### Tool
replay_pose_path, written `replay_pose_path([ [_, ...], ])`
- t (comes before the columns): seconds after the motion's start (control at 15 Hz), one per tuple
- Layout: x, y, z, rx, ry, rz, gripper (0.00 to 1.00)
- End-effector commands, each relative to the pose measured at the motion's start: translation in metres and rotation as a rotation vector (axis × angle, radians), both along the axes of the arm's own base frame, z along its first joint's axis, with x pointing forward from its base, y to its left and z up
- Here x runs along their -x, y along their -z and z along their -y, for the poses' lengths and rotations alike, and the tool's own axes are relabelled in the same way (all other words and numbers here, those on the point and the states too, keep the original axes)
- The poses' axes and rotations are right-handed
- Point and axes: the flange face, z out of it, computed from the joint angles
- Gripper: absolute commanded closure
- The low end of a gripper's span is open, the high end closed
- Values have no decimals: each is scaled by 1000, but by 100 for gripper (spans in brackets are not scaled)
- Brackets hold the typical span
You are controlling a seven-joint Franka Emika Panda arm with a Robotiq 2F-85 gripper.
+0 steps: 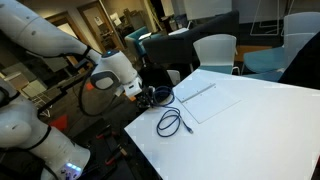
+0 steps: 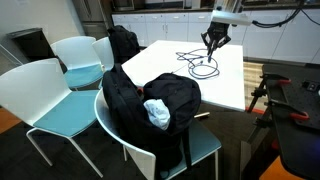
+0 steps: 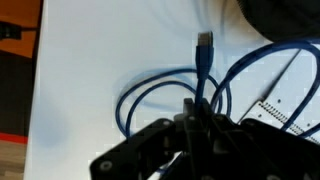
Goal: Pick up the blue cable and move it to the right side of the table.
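Blue cable (image 3: 203, 70): loose loops on the white table (image 3: 85, 60), directly under the gripper (image 3: 193, 112).
- Gripper: fingers drawn close about one strand. They pinch it.
- Long axis: in the wrist view the strand runs straight out from the fingertips, plug end farthest, with loops spread to both sides.
- Notebook (image 1: 208, 100): just beside the loops, and likely to snag trailing cord on a sideways carry.
- Black backpack (image 2: 150, 98) on a chair (image 2: 45, 95): right at the table's edge, close to the loops.
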Motion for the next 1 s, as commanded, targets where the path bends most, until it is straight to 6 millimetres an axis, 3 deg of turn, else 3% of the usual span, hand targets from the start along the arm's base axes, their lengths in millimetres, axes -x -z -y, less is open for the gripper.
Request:
replay_pose_path([
  [0.0, 26, -70, 23, -87, -109, 72, 98],
  [0.13, 41, -107, 41, -138, -179, 80, 98],
  [0.27, 54, -132, 53, -178, -268, 57, 98],
  [0.47, 76, -201, 85, -109, -324, -11, 98],
  [0.53, 77, -215, 91, -90, -361, -27, 98],
  [0.93, 75, -292, 82, 11, -582, -83, 98],
])
